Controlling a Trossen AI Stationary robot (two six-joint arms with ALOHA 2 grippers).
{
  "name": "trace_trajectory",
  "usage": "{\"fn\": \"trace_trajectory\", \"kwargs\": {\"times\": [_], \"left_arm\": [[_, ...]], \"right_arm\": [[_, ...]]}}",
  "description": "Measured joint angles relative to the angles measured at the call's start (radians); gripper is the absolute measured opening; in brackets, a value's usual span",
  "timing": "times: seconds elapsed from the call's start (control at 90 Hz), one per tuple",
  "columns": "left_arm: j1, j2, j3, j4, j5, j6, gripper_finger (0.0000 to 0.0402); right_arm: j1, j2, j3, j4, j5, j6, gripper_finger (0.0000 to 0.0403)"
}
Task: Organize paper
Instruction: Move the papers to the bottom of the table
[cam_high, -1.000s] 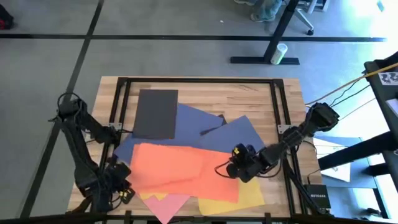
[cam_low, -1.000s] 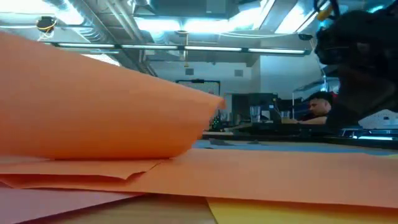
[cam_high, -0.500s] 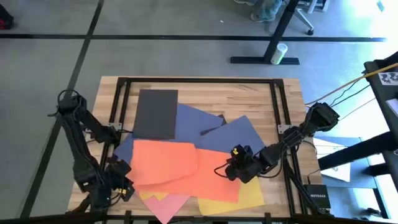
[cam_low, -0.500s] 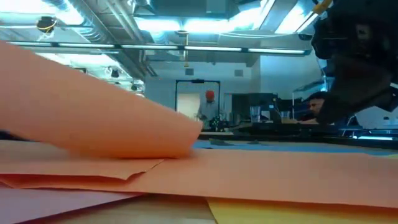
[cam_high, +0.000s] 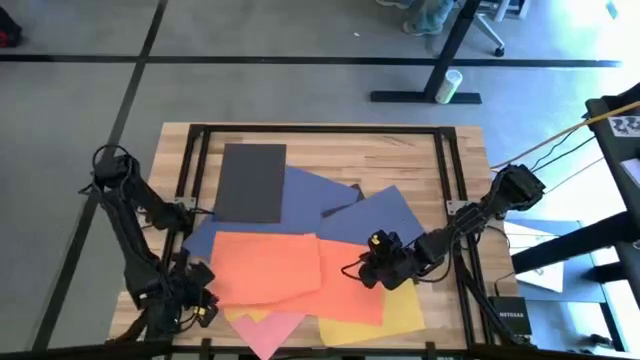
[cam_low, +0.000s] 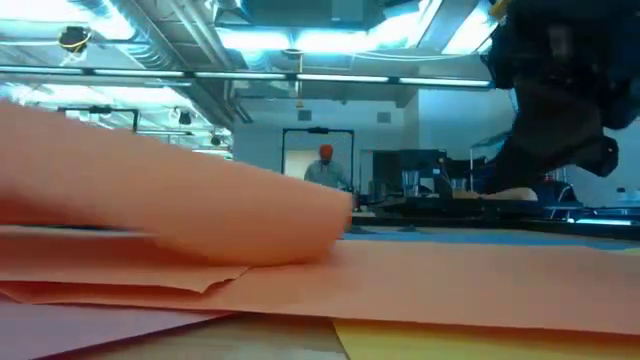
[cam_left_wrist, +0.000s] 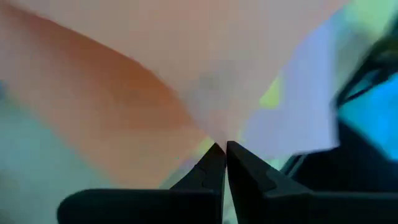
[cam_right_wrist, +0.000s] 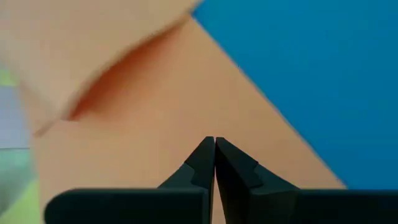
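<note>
Sheets of paper overlap on the wooden table: a black one (cam_high: 250, 182) at the far left, navy ones (cam_high: 385, 215), two orange-red ones, a yellow one (cam_high: 402, 312) and a pink one (cam_high: 262, 330) at the near edge. The upper orange-red sheet (cam_high: 265, 265) bows up off the pile (cam_low: 150, 190). My left gripper (cam_high: 203, 300) is shut at that sheet's near left corner. My right gripper (cam_high: 368, 270) is shut, its tips pointing down over the lower orange-red sheet (cam_high: 350, 295). My left gripper pinches the upper orange-red sheet at its near left corner (cam_left_wrist: 214, 134) between its two fingers, at their free ends. That corner is raised and the sheet arches away from it; the far part lies on the pile. My right gripper's shut fingertips (cam_right_wrist: 205, 152) stand at the lower orange-red sheet (cam_right_wrist: 186, 106); I cannot tell whether they touch it.
A black metal frame (cam_high: 320, 130) runs around the tabletop's far and side edges. Bare wood (cam_high: 400, 160) shows at the far right of the table. People show in the room behind (cam_low: 325, 165).
The upper orange-red sheet, bowed high a second ago, has sunk lower and flatter onto the pile, its near left corner staying in my left gripper. My right gripper has shifted a little toward the table's left edge, still shut.
</note>
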Motion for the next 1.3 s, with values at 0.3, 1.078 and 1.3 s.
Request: {"fn": "trace_trajectory", "kwargs": {"times": [0.3, 1.078, 1.3], "left_arm": [[-0.015, 0.007, -0.029, -0.01, 0.161, -0.091, 0.0], [-0.043, 0.04, -0.041, 0.004, 0.224, -0.125, 0.0044], [-0.042, 0.041, -0.041, -0.023, 0.229, -0.113, 0.0111]], "right_arm": [[0.0, 0.0, 0.001, 0.141, 0.002, -0.088, 0.0], [0.0, 0.0, 0.001, 0.13, -0.011, -0.092, 0.0], [0.0, 0.0, 0.0, 0.103, -0.011, -0.092, 0.0]]}}
